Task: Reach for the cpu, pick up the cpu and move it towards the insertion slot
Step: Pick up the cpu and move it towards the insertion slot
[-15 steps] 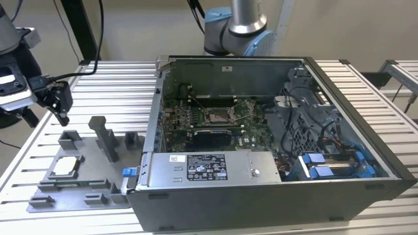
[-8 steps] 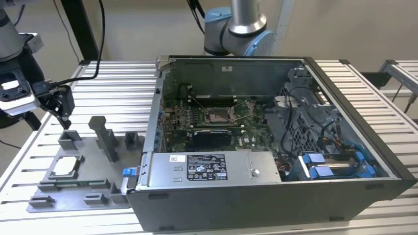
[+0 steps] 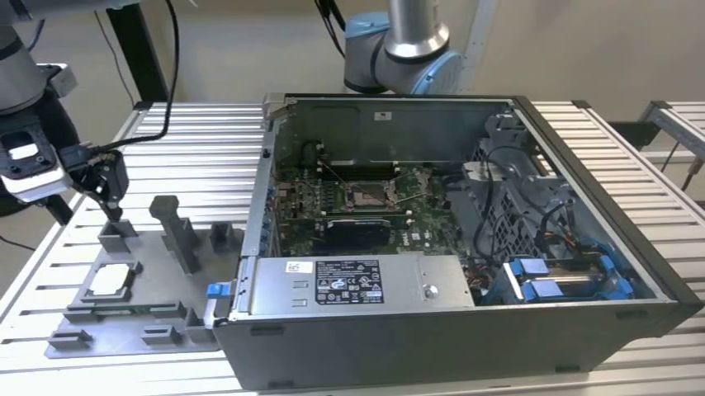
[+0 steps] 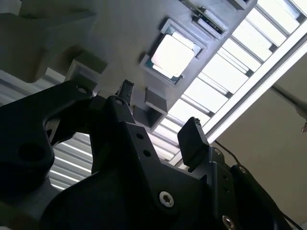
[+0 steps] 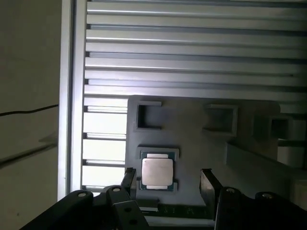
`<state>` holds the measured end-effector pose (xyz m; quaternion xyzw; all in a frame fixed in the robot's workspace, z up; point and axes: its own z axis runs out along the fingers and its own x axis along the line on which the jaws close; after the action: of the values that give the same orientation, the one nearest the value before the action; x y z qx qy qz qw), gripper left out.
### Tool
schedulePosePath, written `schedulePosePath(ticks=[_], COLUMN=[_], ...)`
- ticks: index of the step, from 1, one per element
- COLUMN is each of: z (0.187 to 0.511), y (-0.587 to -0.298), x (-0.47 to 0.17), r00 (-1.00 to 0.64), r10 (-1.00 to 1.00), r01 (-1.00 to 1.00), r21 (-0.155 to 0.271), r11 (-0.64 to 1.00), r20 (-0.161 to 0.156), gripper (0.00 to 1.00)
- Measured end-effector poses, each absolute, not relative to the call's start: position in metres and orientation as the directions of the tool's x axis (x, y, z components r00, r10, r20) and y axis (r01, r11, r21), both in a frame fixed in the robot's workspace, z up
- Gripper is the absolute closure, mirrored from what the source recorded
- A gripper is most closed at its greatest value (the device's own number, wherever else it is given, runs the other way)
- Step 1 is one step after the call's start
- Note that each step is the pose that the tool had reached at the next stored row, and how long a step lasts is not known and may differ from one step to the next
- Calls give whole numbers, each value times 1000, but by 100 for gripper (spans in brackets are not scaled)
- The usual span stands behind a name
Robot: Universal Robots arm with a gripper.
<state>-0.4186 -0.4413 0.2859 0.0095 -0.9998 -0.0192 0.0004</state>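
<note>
The cpu (image 3: 112,280) is a small silvery square chip with a greenish rim, lying flat in a pocket of the grey fixture plate (image 3: 144,330) at the exterior view's left. Both wrist views show it too: cpu (image 4: 171,55), cpu (image 5: 157,171). My gripper (image 3: 111,214) hangs open above the plate's far end, apart from the chip. In the first wrist view the chip lies close to one of the two dark fingertips (image 5: 128,179) of the gripper (image 5: 168,181). The gripper (image 4: 160,117) holds nothing. The insertion slot (image 3: 369,196) sits on the green board inside the open computer case.
Upright grey posts (image 3: 177,231) rise from the fixture plate between the chip and the case wall (image 3: 256,214). A metal box (image 3: 352,285) fills the case front, cables and blue parts (image 3: 562,276) its right side. A robot arm base (image 3: 397,49) stands behind the case on the slatted table (image 3: 198,132).
</note>
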Motion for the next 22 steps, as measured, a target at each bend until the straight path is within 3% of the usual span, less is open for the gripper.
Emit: schedulePosePath(ticks=[22], z=[251], y=[-441], x=[-419], r00=[-1000], r10=[-19], r01=[-19], r21=[38], r11=[999], r20=[0], gripper=[0])
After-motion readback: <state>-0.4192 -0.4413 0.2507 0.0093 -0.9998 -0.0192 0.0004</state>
